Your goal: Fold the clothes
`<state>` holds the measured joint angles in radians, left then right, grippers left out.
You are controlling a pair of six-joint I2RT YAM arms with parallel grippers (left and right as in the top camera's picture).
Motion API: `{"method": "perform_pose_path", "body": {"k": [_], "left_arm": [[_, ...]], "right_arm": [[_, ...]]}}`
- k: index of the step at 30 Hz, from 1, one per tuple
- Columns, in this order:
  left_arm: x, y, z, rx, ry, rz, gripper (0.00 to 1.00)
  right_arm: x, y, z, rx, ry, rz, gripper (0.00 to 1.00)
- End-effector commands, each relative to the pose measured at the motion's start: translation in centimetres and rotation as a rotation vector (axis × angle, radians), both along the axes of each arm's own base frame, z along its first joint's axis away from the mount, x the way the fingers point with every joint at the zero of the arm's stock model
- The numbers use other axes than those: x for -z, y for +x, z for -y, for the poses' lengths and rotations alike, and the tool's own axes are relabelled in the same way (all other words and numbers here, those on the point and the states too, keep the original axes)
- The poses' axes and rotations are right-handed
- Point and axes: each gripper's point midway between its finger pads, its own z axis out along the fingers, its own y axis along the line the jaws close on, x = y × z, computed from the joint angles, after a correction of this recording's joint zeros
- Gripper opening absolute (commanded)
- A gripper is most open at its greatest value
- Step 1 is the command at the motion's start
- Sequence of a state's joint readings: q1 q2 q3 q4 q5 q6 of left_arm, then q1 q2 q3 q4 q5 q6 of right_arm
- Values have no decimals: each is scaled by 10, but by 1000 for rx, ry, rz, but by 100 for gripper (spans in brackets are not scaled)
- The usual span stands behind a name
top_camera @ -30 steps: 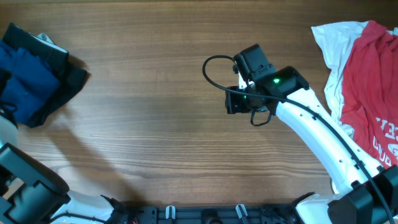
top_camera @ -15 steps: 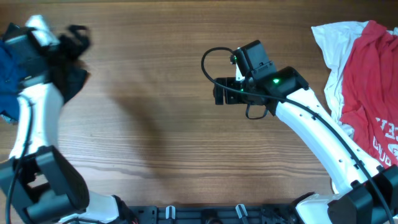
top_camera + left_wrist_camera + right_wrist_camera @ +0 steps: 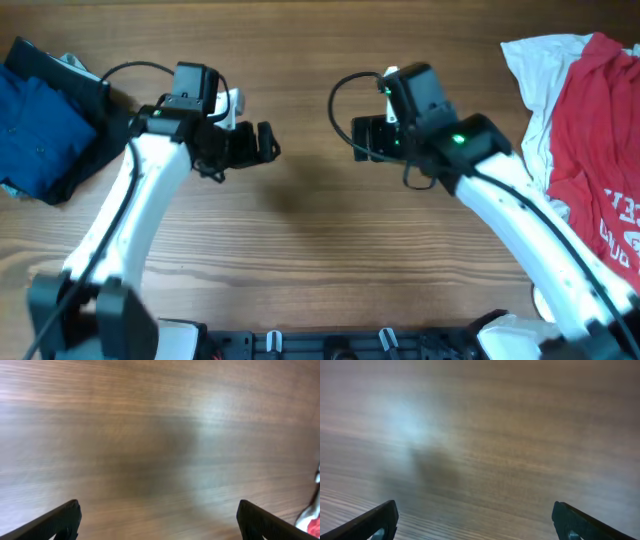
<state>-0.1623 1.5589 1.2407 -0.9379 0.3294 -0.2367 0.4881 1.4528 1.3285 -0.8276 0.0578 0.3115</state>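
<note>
The left pincer [image 3: 269, 143] and right pincer [image 3: 357, 138] both stand released, holding nothing, facing each other above the middle of the surface [image 3: 300, 260]. A dark blue shirt [image 3: 35, 120] lies on black cloth [image 3: 88, 152] at the far left corner. A red shirt [image 3: 590, 130] lies over a white garment [image 3: 530, 70] along the right edge.

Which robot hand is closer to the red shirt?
Right. The right gripper hovers partway toward the red shirt; the left gripper is farther off, nearer the blue shirt.

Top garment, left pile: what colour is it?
The top garment is dark blue; the overhead view shows it best.
</note>
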Motion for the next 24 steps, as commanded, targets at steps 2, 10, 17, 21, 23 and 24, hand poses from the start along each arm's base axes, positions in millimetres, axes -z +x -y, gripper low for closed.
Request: {"method": "perform_pose_path", "body": {"k": [2,10,17,21,23,24], "left_arm": [[-64,-18,1,92,83,244,100],[-130,-75,5,134,64,523,100],[-136,-111,-33,40,159,643,100],[-126,-110,-34,34,165,623,100],[-126,-108,-36,22,167,622,100],[-126,-107,-38,13,170,623,100]], "right_arm": [[-63,-17,32,125,22,177,100],[-90,-78,40,204,68,285,100],[-100,-98,57,216,74,475,100],[-125,-79,62,211,70,582,100],[-132,-68,76,254,83,602,100],[-132,-63,82,246,90,598,100]]}}
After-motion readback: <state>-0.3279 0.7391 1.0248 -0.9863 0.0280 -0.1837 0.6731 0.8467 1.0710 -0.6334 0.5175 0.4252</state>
